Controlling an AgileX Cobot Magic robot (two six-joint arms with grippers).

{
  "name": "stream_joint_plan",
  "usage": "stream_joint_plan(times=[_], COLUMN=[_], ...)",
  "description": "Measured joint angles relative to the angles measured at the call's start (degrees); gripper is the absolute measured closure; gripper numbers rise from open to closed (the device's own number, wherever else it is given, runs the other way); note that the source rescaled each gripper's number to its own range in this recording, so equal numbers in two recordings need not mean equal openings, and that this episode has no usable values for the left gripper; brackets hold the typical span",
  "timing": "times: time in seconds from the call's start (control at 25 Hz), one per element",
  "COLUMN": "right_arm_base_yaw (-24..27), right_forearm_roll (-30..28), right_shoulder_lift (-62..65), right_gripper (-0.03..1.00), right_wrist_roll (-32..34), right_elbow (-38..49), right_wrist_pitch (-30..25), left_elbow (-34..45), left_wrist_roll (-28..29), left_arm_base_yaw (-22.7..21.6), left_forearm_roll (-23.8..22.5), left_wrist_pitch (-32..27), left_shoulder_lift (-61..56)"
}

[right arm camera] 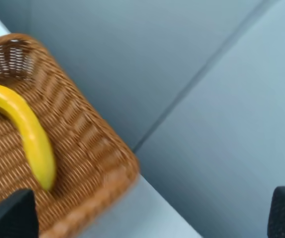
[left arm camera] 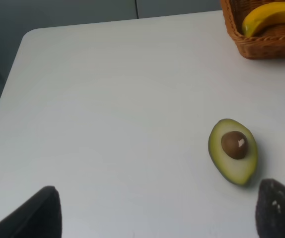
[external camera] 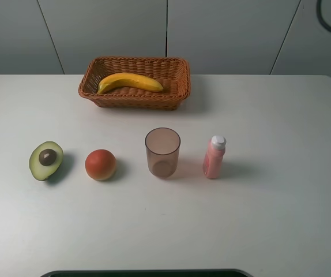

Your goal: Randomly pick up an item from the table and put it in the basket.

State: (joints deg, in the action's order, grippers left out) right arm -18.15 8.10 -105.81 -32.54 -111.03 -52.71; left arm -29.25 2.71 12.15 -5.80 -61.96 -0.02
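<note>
The yellow banana (external camera: 130, 82) lies inside the orange-brown wicker basket (external camera: 180, 75) at the back of the white table (external camera: 269, 219). The banana also shows in the left wrist view (left arm camera: 271, 15) and in the right wrist view (right arm camera: 31, 134), resting on the basket's woven floor (right arm camera: 83, 148). My left gripper (left arm camera: 157, 218) is open and empty above the table's left part, near the avocado half. My right gripper (right arm camera: 147, 218) is open and empty, above the basket's end. Only the right arm's black cable shows in the exterior high view.
In a row across the middle of the table: an avocado half (external camera: 46, 160), a round orange-red fruit (external camera: 100, 164), a translucent brownish cup (external camera: 162, 152) and a pink bottle with a white cap (external camera: 214, 157). The avocado half also shows in the left wrist view (left arm camera: 233, 157).
</note>
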Motion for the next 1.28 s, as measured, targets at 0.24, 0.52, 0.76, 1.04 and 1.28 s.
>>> stream_joint_plan(times=[0.24, 0.52, 0.76, 1.04, 1.28], right_arm_base_yaw=[13.4, 26.4, 30.3, 30.7, 30.7], right_forearm_roll=[-1.2, -1.5, -1.5, -1.4, -1.4], right_shoulder_lift=[9.1, 21.2, 35.9, 56.9, 76.7], right_gripper=[-0.03, -0.03, -0.03, -0.03, -0.03], right_wrist_roll=[9.6, 20.3, 21.8, 20.1, 17.4], right_elbow=[0.0, 12.2, 33.4, 58.8, 72.2], right_wrist_pitch=[-15.2, -16.9, -15.8, -6.4, -6.0], left_elbow=[0.0, 0.0, 0.0, 0.0, 0.0], left_wrist_roll=[0.0, 0.0, 0.0, 0.0, 0.0], left_arm_base_yaw=[0.0, 0.0, 0.0, 0.0, 0.0], left_forearm_roll=[0.0, 0.0, 0.0, 0.0, 0.0], left_wrist_pitch=[0.0, 0.0, 0.0, 0.0, 0.0], left_shoulder_lift=[0.0, 0.0, 0.0, 0.0, 0.0])
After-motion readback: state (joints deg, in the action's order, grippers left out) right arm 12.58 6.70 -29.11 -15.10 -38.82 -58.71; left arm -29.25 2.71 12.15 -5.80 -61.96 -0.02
